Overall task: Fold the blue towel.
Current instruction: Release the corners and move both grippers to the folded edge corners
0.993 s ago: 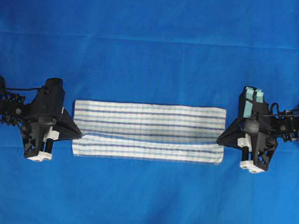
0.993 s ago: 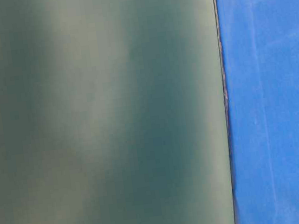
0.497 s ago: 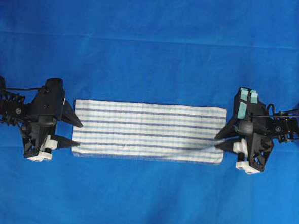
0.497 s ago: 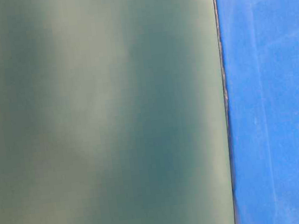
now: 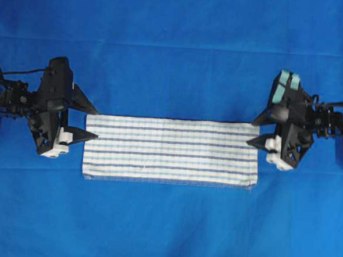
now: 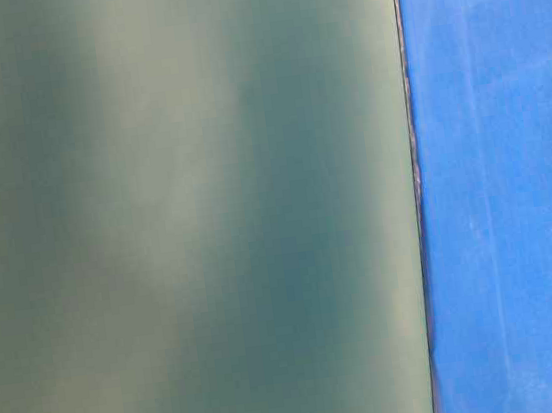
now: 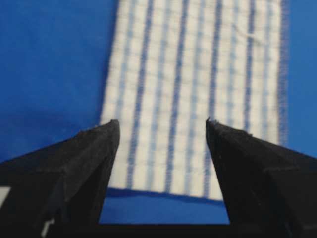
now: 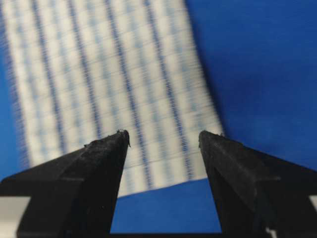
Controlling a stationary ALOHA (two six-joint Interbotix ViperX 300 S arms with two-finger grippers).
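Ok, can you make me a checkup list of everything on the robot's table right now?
Surface: blue sheet covers the table, with faint crease lines.
Job's things: striped towel lies flat as a long band in the middle, nothing gripping it.
Clutter: nothing seen.
Grippers: left gripper open at the towel's left end; right gripper open at its right end. Both wrist views show empty jaws over the towel.
Cables: thin black cables run along the left arm, and more along the right.
Surroundings: the table-level view is mostly filled by a blurry grey-green panel; the rest is hidden.
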